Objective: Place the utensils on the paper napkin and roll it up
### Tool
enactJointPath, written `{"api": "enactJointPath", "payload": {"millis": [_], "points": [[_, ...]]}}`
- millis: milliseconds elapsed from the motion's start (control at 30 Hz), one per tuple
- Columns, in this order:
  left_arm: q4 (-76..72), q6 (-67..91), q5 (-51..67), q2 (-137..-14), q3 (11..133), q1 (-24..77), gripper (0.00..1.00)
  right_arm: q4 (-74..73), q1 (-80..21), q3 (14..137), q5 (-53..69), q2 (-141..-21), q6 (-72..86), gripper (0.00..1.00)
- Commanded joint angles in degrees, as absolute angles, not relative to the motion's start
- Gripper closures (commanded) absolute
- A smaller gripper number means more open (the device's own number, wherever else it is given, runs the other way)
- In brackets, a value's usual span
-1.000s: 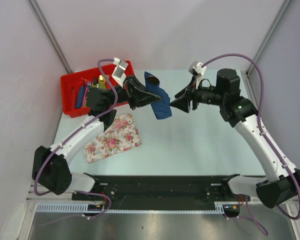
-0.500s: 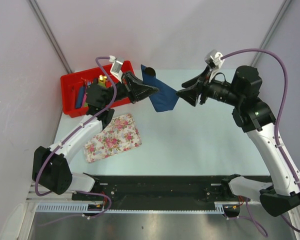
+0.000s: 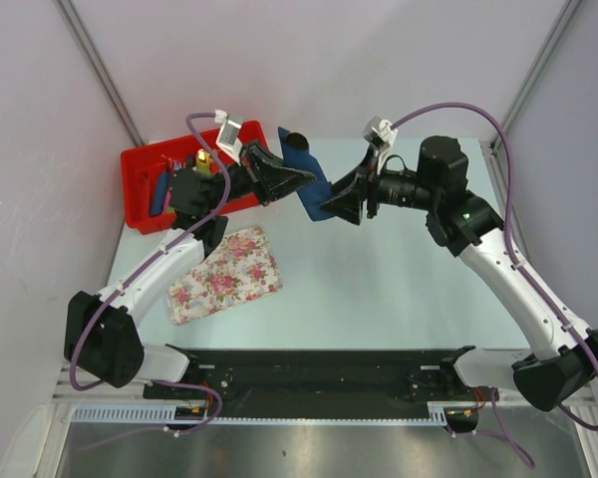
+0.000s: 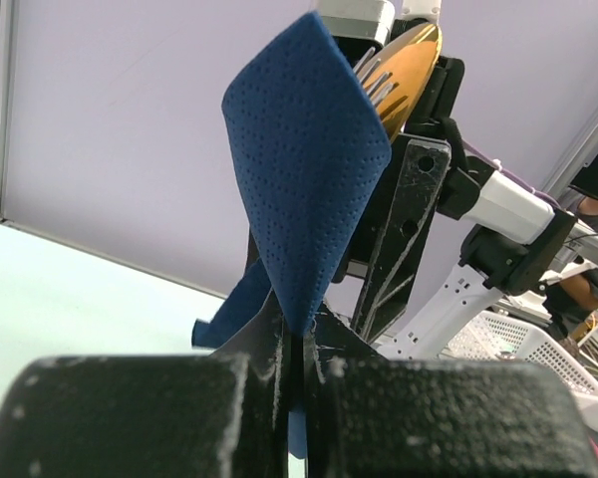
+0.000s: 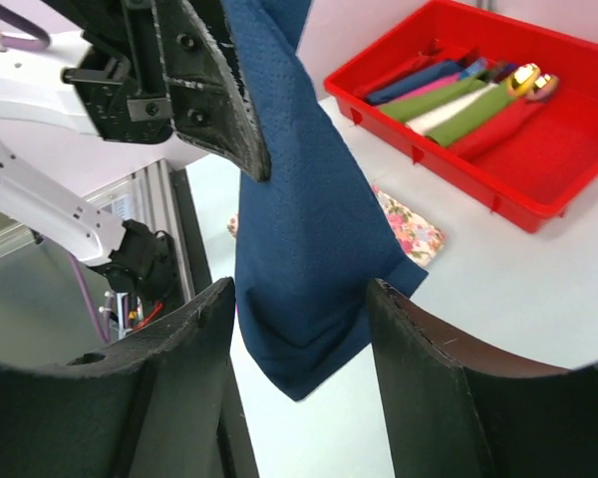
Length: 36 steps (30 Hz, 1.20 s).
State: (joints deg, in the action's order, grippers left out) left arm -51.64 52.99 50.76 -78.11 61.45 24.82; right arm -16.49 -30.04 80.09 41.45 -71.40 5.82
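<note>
Behind the napkin, half-hidden spoon and fork

The left arm and right arm both reach toward the upper centre of the top view, grippers tip to tip. The left gripper is pinched tight on the paper napkin. The right gripper has its fingers spread, one on either side of the sheet.

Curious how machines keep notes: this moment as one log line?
left pincer shut on paper napkin, aloft | right pincer open around napkin | spoon, fork tips showing above fold
</note>
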Motion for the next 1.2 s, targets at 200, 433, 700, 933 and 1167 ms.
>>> {"api": "enactJointPath", "payload": {"millis": [200,433,700,933,1167], "points": [[-57.8,55.8,51.7,-77.2,62.7,24.5,1.0,-7.9,-31.5,79.5,48.4,-72.6,8.7,0.46],[-59.9,57.2,52.6,-77.3,63.8,24.7,1.0,-6.3,-32.6,79.4,50.6,-73.7,10.0,0.5],[-60.8,57.7,53.3,-76.9,63.9,25.5,1.0,-4.9,-33.7,79.2,51.5,-74.4,11.2,0.58],[-61.3,57.9,53.3,-76.9,64.0,25.5,1.0,-3.8,-34.6,79.2,52.5,-74.9,12.0,0.67],[-59.6,57.3,52.2,-76.7,64.0,25.5,1.0,-2.4,-35.5,79.5,51.9,-75.4,12.9,1.0]]}}
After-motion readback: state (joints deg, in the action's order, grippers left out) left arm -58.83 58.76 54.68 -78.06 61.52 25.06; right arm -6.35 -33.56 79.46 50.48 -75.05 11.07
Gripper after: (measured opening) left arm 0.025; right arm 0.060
